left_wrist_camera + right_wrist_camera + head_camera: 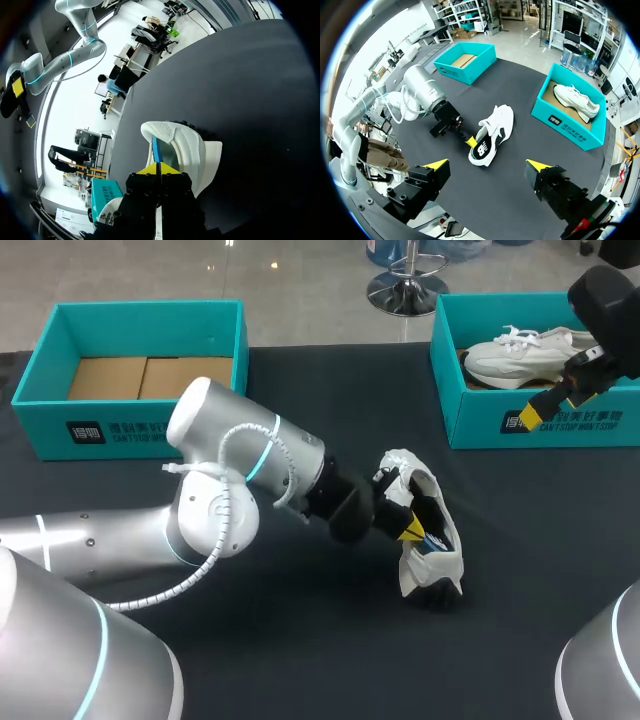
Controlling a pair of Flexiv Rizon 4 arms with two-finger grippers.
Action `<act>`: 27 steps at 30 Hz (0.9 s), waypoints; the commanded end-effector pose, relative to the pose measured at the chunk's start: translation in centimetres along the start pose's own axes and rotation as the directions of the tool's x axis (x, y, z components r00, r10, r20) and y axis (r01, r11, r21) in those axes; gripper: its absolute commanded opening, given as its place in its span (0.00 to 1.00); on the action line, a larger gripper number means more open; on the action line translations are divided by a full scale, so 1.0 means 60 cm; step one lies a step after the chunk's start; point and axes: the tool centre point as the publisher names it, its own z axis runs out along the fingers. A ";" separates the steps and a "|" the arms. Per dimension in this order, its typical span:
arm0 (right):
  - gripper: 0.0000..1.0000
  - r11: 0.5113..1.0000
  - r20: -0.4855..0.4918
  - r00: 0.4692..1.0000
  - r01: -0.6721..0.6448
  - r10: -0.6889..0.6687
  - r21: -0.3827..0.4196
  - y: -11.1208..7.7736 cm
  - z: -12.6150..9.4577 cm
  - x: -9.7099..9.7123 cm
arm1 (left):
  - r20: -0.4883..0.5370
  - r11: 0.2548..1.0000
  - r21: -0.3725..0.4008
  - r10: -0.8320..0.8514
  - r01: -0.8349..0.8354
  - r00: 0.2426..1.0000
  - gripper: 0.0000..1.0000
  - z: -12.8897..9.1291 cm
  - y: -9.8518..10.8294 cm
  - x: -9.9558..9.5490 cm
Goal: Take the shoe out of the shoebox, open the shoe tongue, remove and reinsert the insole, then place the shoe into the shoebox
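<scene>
Now | left jaws pressed together, inside shoe (418,568) opening | right jaws wide, well apart from it

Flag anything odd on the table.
The shoe mid-table stands upright on its sole, with the left gripper at its opening. The second shoe lies on its side in the right box. Nothing looks spilled or damaged.

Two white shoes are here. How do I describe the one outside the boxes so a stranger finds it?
Start at the dark table and go to its middle. The white shoe stands there upright on its sole, with the left end effector at its opening. Its twin sits inside the right teal shoebox; only this one is out of a box.
</scene>
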 end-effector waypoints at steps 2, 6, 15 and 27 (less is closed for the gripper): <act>1.00 1.000 -0.001 1.000 -0.001 0.001 0.005 0.004 0.001 -0.001 | -0.076 0.997 0.077 0.028 -0.022 0.997 0.27 -0.038 0.003 -0.005; 1.00 1.000 -0.001 1.000 -0.001 0.001 0.005 0.004 0.001 -0.001 | -0.128 0.992 0.115 0.073 -0.058 0.989 0.73 -0.052 0.001 -0.006; 1.00 1.000 -0.001 1.000 -0.001 0.001 0.005 0.004 0.001 -0.001 | -0.288 0.987 0.130 0.133 -0.099 0.948 1.00 -0.078 -0.012 -0.031; 1.00 1.000 -0.001 1.000 -0.001 0.001 0.005 0.004 0.001 -0.001 | -0.425 0.992 0.058 0.127 -0.114 0.896 1.00 -0.089 -0.034 -0.011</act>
